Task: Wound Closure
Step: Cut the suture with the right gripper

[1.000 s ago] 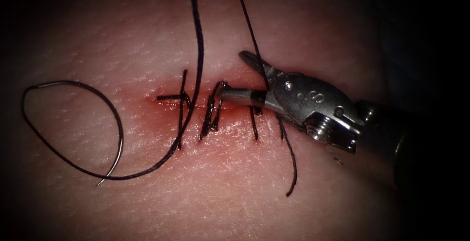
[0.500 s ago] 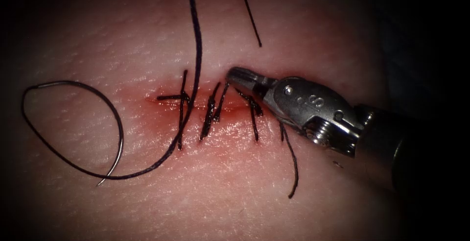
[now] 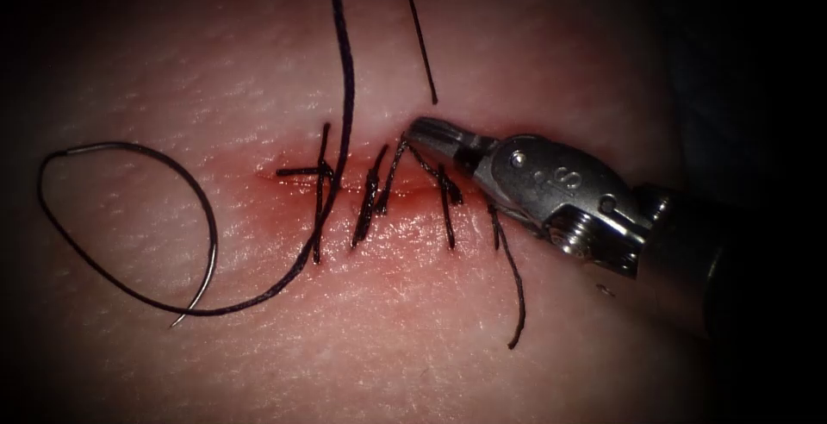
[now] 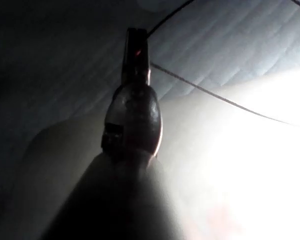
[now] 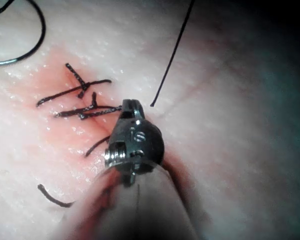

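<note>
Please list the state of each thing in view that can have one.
Right tool: jaws shut, holding nothing, tip at the cut.
Left tool: holds thread.
Needle: lies free on the tissue, left of the stitches.
Cut: stitched.
Hanging thread: loose end above right tool.

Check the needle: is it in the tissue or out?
Out. The needle lies free on the tissue, left of the cut; neither tool holds it.

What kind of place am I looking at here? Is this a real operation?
Most likely a practice bench for surgical robots, not an operation. A slab of pork tissue has a stitched cut, a curved needle lies loose on it left of the cut, and the right hand, shut, holds nothing.
</note>
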You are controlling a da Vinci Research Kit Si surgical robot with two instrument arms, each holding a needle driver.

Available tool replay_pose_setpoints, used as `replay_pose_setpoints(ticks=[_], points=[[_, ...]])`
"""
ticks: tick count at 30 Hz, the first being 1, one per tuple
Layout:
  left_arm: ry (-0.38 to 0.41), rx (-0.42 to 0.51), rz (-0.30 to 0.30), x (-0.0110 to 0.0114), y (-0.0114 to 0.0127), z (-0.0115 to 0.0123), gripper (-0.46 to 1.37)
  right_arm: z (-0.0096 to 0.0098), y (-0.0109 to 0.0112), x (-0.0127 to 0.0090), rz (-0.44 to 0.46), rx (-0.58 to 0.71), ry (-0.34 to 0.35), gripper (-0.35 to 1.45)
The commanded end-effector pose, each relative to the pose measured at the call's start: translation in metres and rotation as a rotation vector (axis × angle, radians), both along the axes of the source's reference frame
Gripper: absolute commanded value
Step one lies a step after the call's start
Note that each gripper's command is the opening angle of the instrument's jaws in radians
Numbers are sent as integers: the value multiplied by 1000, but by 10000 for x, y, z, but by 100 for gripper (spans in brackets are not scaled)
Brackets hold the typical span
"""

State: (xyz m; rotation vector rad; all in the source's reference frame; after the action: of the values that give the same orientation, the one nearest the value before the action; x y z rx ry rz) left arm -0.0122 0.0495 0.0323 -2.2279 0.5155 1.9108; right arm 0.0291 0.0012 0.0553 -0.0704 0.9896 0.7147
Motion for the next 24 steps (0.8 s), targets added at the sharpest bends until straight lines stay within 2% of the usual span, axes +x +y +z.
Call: replay_pose_setpoints(ticks=[1,7,10,12,14,20,24], points=[[1,-1,1,0,0,1,-35,0,1,0,4,-1,-3,-35],[1,0,1,-1,0,1,-35,-1,4,0,5,2,-3,-35],[1,0,1,-1,0,1,-35,-2,10,-2,25,-12,11,75],[1,0,0,-1,0,1,-35,-2,14,-4,51,-31,24,117],[1,0,0,-1,0,0,-35,-3,16,-6,48,-42,23,125],[2,-1,-1,-4,-2,-1,-35,-6,20,-20,32,-50,20,124],[-6,-14,3,-10,-9,-8,-35,-7,23,-44,41,-55,-4,124]])
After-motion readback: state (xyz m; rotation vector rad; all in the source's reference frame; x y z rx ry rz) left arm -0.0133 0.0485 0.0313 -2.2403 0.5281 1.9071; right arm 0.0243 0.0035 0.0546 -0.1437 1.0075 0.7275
